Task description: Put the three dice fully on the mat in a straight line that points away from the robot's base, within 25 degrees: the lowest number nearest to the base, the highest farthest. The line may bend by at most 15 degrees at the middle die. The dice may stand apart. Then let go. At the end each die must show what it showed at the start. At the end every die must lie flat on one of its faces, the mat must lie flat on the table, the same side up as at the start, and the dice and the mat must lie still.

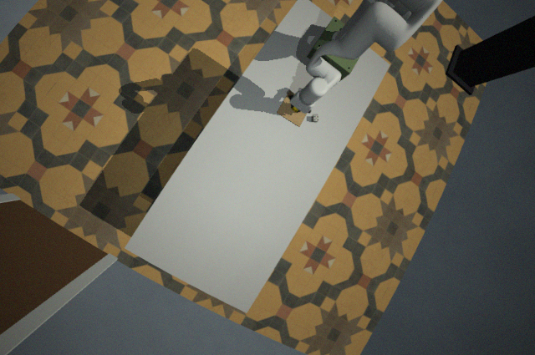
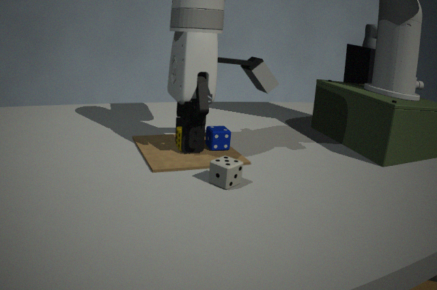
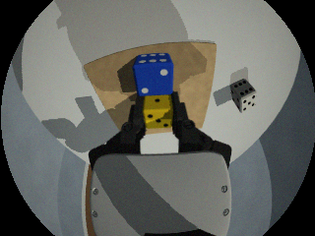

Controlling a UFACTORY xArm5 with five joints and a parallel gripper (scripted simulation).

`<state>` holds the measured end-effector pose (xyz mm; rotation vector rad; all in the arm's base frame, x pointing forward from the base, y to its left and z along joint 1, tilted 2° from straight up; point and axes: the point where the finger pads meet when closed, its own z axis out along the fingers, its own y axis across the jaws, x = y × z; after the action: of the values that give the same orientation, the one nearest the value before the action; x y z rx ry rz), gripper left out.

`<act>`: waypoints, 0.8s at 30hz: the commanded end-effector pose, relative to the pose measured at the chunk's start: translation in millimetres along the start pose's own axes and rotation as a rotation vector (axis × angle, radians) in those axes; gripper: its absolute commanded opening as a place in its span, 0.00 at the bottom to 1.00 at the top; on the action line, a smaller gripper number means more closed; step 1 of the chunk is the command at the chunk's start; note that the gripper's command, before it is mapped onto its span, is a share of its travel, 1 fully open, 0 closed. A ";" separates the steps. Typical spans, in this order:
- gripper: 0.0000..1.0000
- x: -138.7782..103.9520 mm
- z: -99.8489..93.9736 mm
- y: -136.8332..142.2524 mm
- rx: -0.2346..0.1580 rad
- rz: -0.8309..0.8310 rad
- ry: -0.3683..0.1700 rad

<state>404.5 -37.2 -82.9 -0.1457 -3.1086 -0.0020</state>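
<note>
My gripper [image 2: 188, 142] [image 3: 157, 101] is shut on the yellow die [image 1: 295, 108] [image 2: 179, 139] [image 3: 158, 112], low at the brown mat [image 1: 297, 120] [image 2: 162, 164] [image 3: 199, 100]. The yellow die's upper face seems to show three; any gap under it is hidden. The blue die [image 2: 218, 138] [image 3: 154, 79] sits on the mat on the base side of the yellow die, showing two on top. The white die [image 1: 315, 118] [image 2: 225, 172] [image 3: 243, 95] lies flat on the table, off the mat, showing five on top.
The arm's base stands on a green box [image 2: 347, 121] [image 1: 349, 65], on the blue die's side of the gripper. The white die is beside the mat's edge, near its base-side corner. The white table [image 1: 242, 195] [image 2: 123, 223] bears everything.
</note>
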 end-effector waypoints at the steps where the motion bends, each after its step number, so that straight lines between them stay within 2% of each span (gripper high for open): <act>1: 0.27 -1.3 -0.9 0.0 0.000 0.000 -0.003; 3: 0.27 -1.3 -0.9 0.0 0.000 0.000 -0.003; 4: 0.31 -1.3 -0.9 0.0 0.000 0.000 -0.003; 6: 0.31 -1.3 -0.9 0.0 0.000 0.000 -0.003; 7: 0.35 -1.3 -0.9 0.0 0.000 0.000 -0.003; 9: 0.35 -1.3 -0.9 0.0 0.000 0.000 -0.003; 10: 0.39 -1.3 -0.9 0.0 0.000 0.000 -0.003; 14: 0.39 -1.3 -0.9 0.0 0.000 0.000 -0.003; 15: 0.43 -1.3 -0.9 0.0 0.000 0.000 -0.003; 17: 0.43 -1.3 -0.9 0.0 0.000 0.000 -0.003; 18: 0.47 -1.3 -0.9 0.0 0.000 0.000 -0.003; 24: 0.47 -1.3 -0.9 0.0 0.000 0.000 -0.003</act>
<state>404.5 -37.2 -82.9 -0.1457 -3.1086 -0.0020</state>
